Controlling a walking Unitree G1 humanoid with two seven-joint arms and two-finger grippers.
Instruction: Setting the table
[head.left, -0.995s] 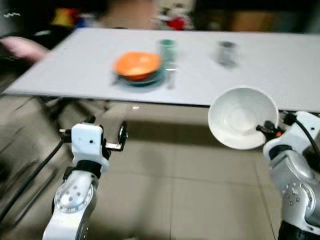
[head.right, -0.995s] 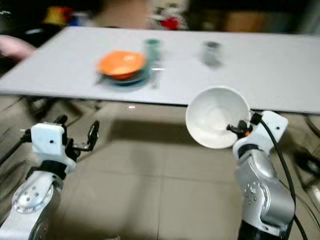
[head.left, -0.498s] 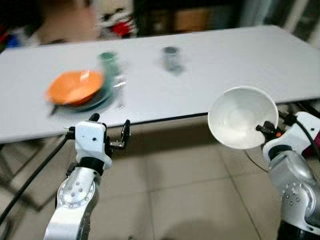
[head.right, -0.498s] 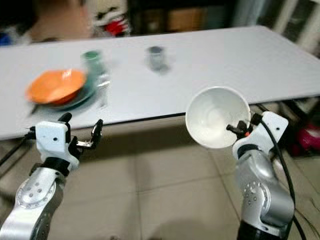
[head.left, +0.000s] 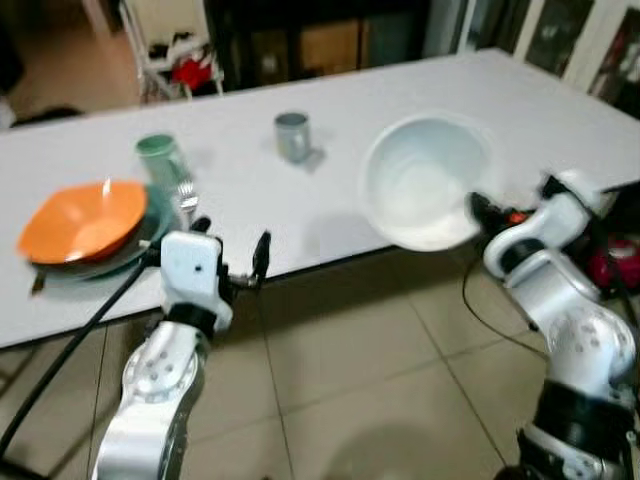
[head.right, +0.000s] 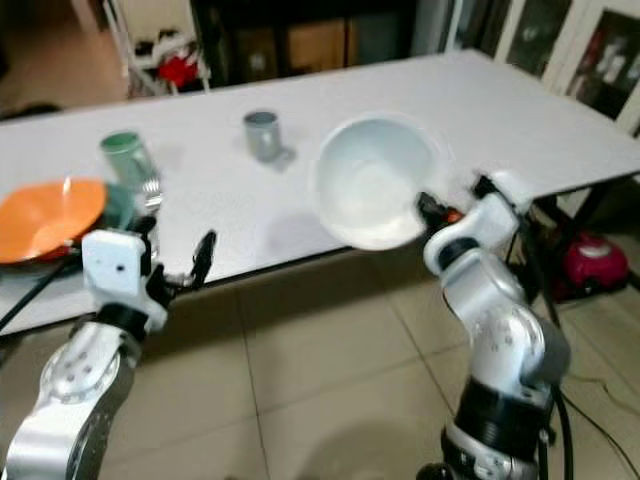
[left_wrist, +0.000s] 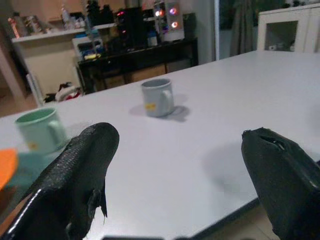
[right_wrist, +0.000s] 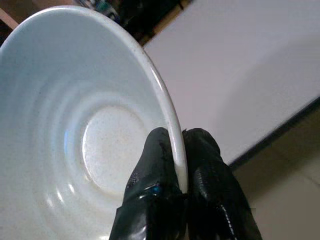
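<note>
Over the table (head.left: 520, 110) edge, the right gripper (right_wrist: 181, 192) pinches the rim of a glossy white bowl (head.left: 425, 180), tilted on its side.
Farther along the smooth grey table: a grey mug (head.left: 292, 136), green mug (head.left: 158, 157), orange bowl (head.left: 82, 220) on a teal plate (head.left: 152, 222). The left gripper (left_wrist: 182, 175) hangs at the edge, fingers spread, holding nothing.

Dim indoor light, slight blur

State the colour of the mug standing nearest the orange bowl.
Pale green; the ceramic mug shows best in the left wrist view.
</note>
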